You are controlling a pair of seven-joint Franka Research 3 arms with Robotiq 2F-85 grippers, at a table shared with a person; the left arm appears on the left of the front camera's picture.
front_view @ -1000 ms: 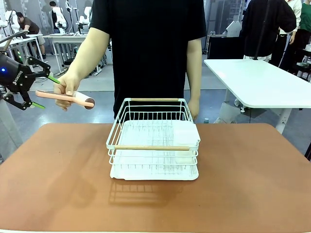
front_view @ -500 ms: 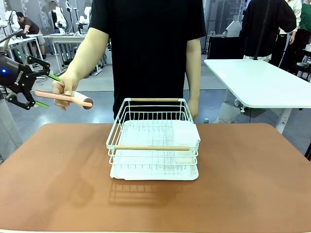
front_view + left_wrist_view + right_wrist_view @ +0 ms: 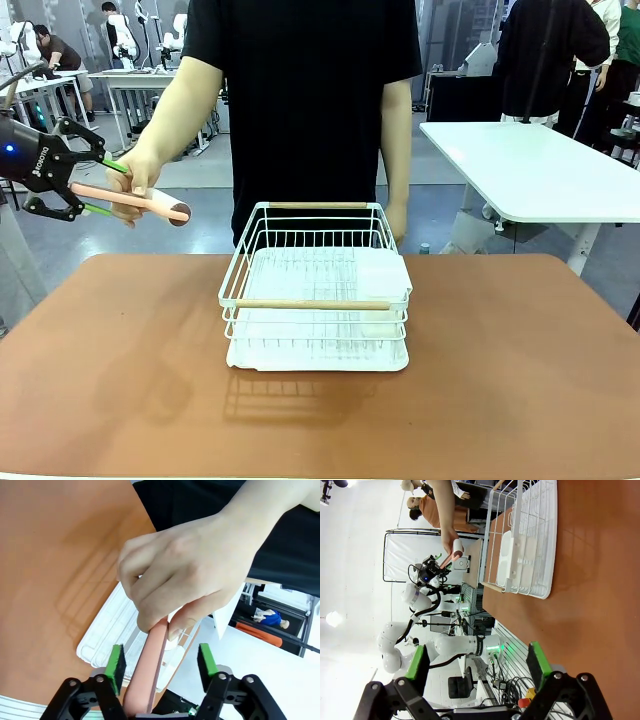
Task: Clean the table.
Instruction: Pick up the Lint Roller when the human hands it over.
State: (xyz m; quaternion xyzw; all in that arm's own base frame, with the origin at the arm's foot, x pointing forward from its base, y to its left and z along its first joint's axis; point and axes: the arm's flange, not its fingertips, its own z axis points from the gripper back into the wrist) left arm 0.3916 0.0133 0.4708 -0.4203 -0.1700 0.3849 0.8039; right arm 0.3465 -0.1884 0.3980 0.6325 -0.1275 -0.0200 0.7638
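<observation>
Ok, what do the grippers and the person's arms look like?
The left gripper and right gripper have black linkage fingers, silver pivots and green pads; the left shows a blue light and white lettering. The person wears a black short-sleeved T-shirt.

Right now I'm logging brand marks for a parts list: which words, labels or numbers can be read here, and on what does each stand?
"ROBOTIQ": white print on the black body of the left gripper, front view; small, barely legible.
Pink-handled roller, white wire rack, table: no print seen.
Background gear in the right wrist view: too small to read.
</observation>
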